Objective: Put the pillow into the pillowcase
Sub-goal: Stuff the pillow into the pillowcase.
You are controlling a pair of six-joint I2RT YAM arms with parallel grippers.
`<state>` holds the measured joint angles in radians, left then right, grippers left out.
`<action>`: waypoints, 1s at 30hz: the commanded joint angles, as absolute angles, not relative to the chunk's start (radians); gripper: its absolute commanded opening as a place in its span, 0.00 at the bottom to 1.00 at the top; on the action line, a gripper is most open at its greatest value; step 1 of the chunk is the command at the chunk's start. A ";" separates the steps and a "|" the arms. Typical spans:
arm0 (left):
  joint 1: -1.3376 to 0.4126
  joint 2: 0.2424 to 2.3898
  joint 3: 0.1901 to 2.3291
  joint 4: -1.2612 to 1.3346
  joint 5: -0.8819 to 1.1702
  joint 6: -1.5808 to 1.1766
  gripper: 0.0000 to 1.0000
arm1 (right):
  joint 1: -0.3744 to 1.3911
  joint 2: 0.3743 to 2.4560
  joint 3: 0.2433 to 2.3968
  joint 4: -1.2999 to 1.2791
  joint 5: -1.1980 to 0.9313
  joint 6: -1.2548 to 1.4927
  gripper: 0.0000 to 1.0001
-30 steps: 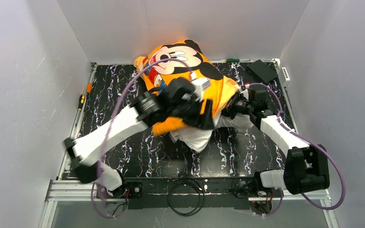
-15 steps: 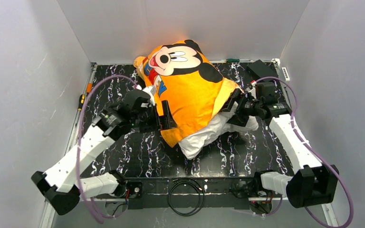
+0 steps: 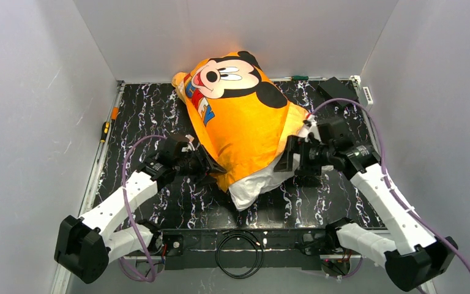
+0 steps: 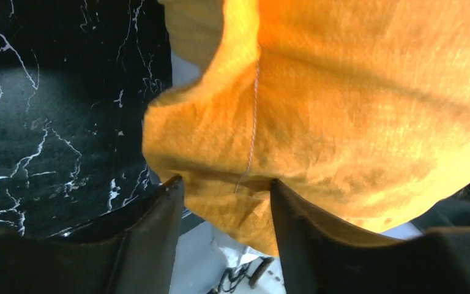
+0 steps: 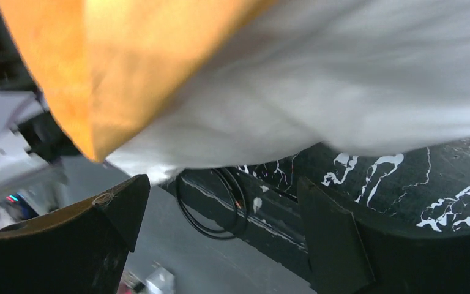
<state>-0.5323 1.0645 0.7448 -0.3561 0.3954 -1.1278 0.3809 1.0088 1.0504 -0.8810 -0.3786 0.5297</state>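
The orange pillowcase, Mickey face up, lies tilted across the black marbled table. The white pillow sticks out of its near open end. My left gripper sits at the case's near-left corner. In the left wrist view this left gripper is open, its fingers standing either side of the orange hem without pinching it. My right gripper is at the right side of the opening. In the right wrist view the right gripper is wide open and holds nothing, with the pillow just beyond its tips.
A black box and a white power strip lie at the back right. A screwdriver rests on the left rail. A coiled black cable lies at the near edge between the arm bases. White walls enclose three sides.
My left arm came off the top of the pillowcase and swung down to its near-left corner. The right gripper opened and moved toward the near end of the pillow.
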 commanded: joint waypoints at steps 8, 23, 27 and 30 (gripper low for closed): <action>-0.455 1.020 0.763 -0.203 0.525 -1.218 0.00 | 0.950 1.058 1.111 -0.742 0.123 0.477 0.98; -0.433 1.047 0.898 -0.521 0.471 -1.097 0.73 | 1.252 1.213 1.030 -0.619 0.405 0.436 0.98; -0.424 1.043 0.773 -0.497 0.454 -1.106 0.87 | 1.252 1.262 1.016 -0.585 0.411 0.416 0.98; -0.424 1.052 0.680 -0.390 0.462 -1.131 0.90 | 1.250 1.277 1.007 -0.559 0.432 0.412 0.98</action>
<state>-0.4316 1.0508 0.7818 -0.4206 0.4629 -1.1366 1.2461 1.2583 1.0210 -0.6350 0.3695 0.4370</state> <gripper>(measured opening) 0.884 0.981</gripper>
